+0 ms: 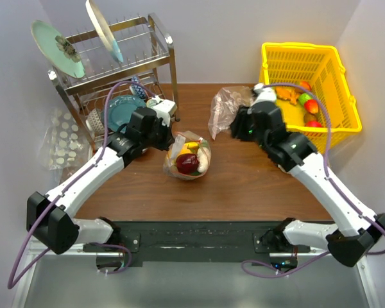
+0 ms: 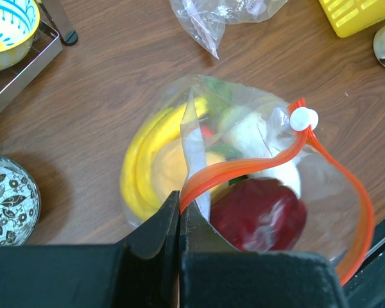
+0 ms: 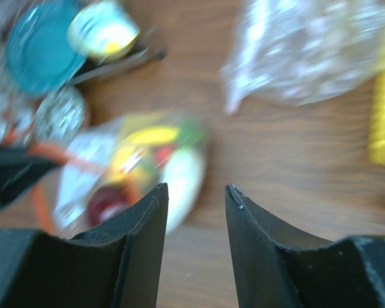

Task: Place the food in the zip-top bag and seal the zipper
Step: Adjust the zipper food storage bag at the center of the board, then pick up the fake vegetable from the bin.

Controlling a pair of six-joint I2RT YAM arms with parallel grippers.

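Note:
The zip-top bag [image 1: 187, 155] lies in the middle of the table with the food inside: a yellow banana [image 2: 141, 160], a dark-red piece [image 2: 260, 215] and other bits behind them. My left gripper [image 2: 179, 196] is shut on the near end of the red-orange zipper [image 2: 244, 168]. That strip rises to its white end piece [image 2: 303, 119], then curves down to the right. My right gripper [image 3: 196, 189] is open and empty, above bare wood to the right of the bag [image 3: 147, 160]. Its view is blurred.
A yellow basket [image 1: 294, 46] with more toy food stands at the back right. A pinkish clear bag [image 1: 226, 109] lies behind the right gripper. A metal dish rack [image 1: 168, 64] with plates and bowls fills the back left, and a dotted bag [image 1: 64, 141] lies beside it.

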